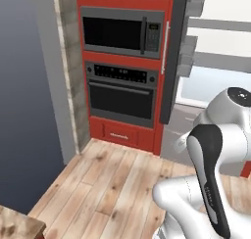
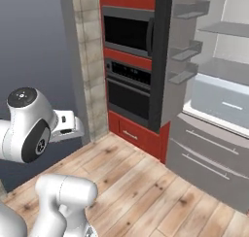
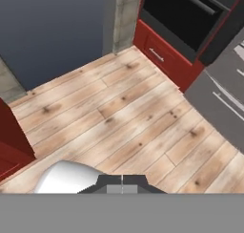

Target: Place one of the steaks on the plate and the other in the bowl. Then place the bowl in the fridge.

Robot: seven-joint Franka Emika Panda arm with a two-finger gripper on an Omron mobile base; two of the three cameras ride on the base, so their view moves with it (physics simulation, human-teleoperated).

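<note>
A: Fridge (image 2: 214, 105)?
B: Stands open at the right of the red oven cabinet (image 2: 133, 134); door (image 2: 160, 56) swung out, grey shelves and lower drawers (image 2: 209, 158) showing.
A: Beside it?
B: Wall oven (image 1: 121, 93) below the microwave (image 1: 122, 31), over plank floor (image 3: 119, 112).
A: Gripper (image 3: 122, 180)?
B: Fingers pressed together, nothing between them, aimed down at the floor.

A home kitchen: wall oven (image 1: 121, 95), microwave (image 1: 122, 31), open fridge (image 2: 214, 110), plank floor (image 3: 124, 117).

No readable text; oven (image 1: 121, 94) panel marks too blurred.
</note>
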